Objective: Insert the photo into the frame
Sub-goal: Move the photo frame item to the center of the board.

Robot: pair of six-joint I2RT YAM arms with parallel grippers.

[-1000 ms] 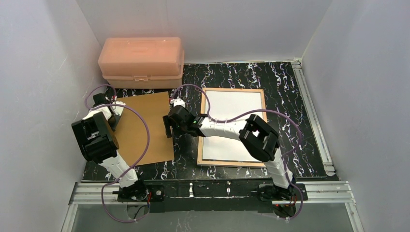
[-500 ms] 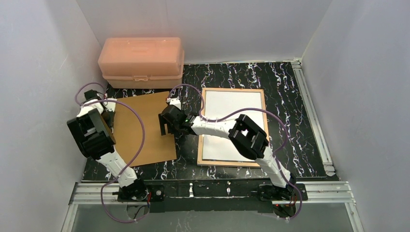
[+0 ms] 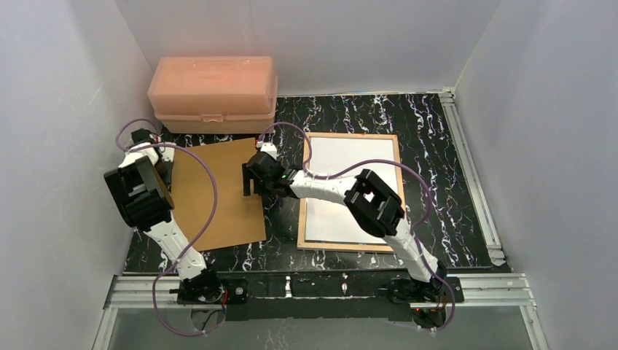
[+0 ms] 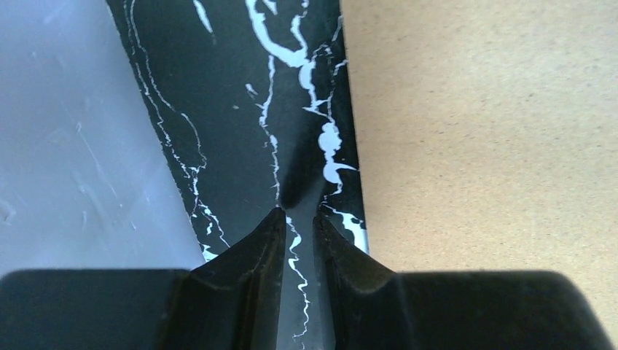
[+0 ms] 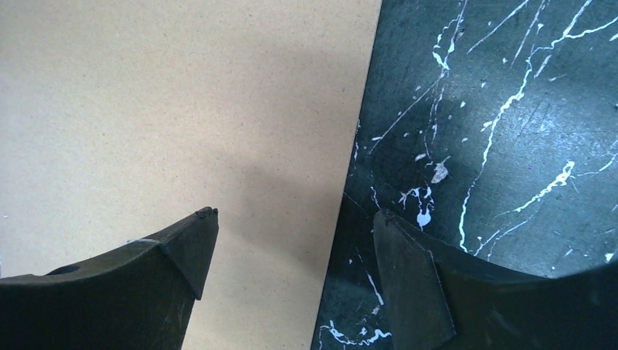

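The frame (image 3: 302,191) lies flat, right of the table's middle, its tan wood border up. A white sheet (image 3: 357,157) fills it; it looks like the photo's plain back. My right gripper (image 3: 252,185) reaches left past the frame. It stands wide open astride the right edge of a loose brown backing board (image 3: 218,208); one finger is over the board and one over the table (image 5: 295,215). My left gripper (image 3: 165,170) is low at the board's left edge (image 4: 297,215). Its fingers (image 4: 256,251) stand a narrow gap apart over bare table, holding nothing.
A pink plastic box (image 3: 213,95) stands at the back left, just behind the board. The white wall (image 4: 65,146) is close on the left gripper's left. A metal rail (image 3: 470,175) runs along the black marbled table's (image 3: 430,146) right side.
My right gripper has moved a little left and farther back along the board's right edge. The left arm has shifted slightly at the board's left edge. The board has shifted slightly to the right; the frame has not moved.
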